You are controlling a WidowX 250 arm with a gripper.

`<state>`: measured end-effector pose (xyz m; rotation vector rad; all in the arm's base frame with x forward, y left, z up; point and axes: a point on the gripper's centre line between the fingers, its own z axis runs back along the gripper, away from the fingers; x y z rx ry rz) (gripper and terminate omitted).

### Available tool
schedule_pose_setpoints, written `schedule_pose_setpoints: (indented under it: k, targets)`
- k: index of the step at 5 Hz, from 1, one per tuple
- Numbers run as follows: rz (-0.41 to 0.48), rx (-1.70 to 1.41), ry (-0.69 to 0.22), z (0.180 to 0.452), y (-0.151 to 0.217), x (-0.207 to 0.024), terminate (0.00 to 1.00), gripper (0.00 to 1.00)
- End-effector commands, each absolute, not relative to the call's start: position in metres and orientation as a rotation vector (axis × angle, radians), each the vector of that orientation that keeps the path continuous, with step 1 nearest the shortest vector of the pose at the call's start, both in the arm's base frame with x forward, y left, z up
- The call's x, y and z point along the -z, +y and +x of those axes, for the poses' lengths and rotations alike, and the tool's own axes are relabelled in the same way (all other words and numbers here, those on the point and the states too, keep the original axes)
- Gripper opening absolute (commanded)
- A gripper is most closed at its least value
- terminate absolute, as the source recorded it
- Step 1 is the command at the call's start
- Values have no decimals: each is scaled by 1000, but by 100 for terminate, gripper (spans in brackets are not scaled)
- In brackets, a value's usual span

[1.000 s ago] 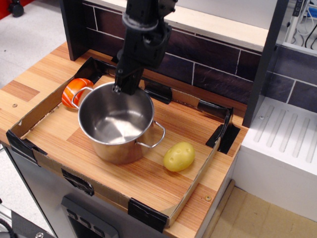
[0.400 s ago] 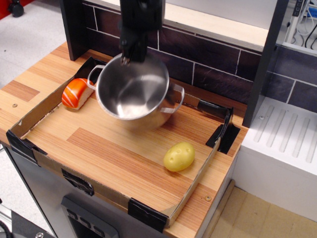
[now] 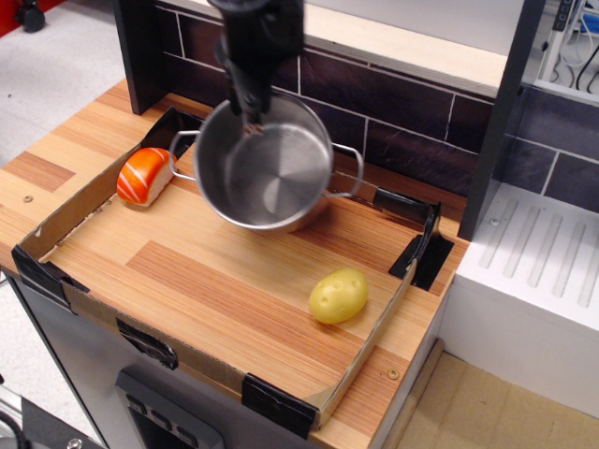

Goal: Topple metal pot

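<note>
The shiny metal pot (image 3: 271,173) is lifted off the board and tilted, its open mouth facing forward and up, near the back of the tray. Its two wire loop handles stick out left and right. My black gripper (image 3: 251,120) comes down from the top and is shut on the pot's far rim. The pot's underside is hidden.
A yellow potato toy (image 3: 338,296) lies at the front right of the wooden tray (image 3: 206,299). An orange-and-white sushi toy (image 3: 145,175) lies at the left. A low cardboard rim with black corners (image 3: 276,402) surrounds the tray. A dark tiled wall (image 3: 412,140) stands behind.
The pot stood upright on the board mid-left; my gripper has lifted it by the rim, carried it back and right, and tilted it further toward the camera.
</note>
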<state>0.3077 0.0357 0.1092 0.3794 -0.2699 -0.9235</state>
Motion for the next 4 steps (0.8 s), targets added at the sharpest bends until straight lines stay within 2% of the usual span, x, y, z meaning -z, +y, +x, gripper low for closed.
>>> schedule_pose_setpoints:
  k: [1, 2, 3, 4]
  targets:
    - [759, 814, -407, 297, 24, -105, 0, 0]
    - [933, 764, -518, 292, 19, -97, 0, 0]
    - [1029, 723, -566, 295, 16, -92, 0, 0]
    - [1062, 720, -543, 292, 13, -84, 0, 0]
